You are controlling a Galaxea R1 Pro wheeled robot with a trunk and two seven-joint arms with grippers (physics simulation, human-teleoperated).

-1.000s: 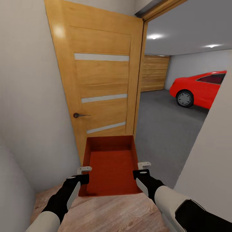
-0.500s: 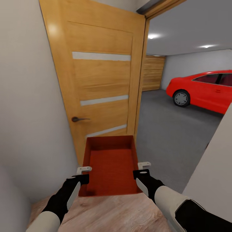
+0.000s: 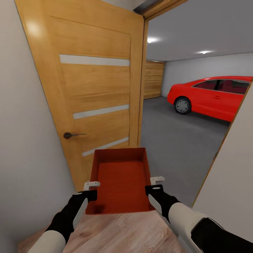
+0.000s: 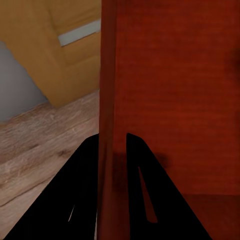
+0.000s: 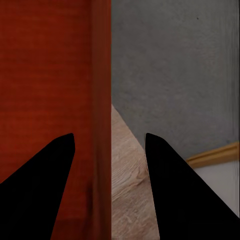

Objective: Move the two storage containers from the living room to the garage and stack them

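One orange-red storage container [image 3: 121, 179] hangs level in front of me, carried between both arms at the doorway to the garage. My left gripper [image 3: 92, 188] is on its left wall; in the left wrist view the black fingers [image 4: 85, 190] pinch that wall [image 4: 109, 100] tightly, gripper [image 4: 112, 137] shut on it. My right gripper [image 3: 156, 183] is at the right wall; in the right wrist view its fingers [image 5: 50, 170] stand wide apart astride the wall [image 5: 101, 75], gripper [image 5: 110, 135] open. The container [image 5: 45, 75] is empty. The garage's dark grey floor [image 3: 175, 140] lies ahead.
An open honey-coloured door [image 3: 95, 88] with a dark handle [image 3: 70, 135] stands close on the left. A white wall [image 3: 232, 175] bounds the doorway on the right. A red car [image 3: 211, 96] is parked in the garage beside a wood-plank door [image 3: 153, 79]. Light wood planks [image 3: 123, 232] are underfoot.
The whole view has shifted: door and car slid left in the picture and more of the car and garage shows. Container and both grippers keep the same places relative to me.
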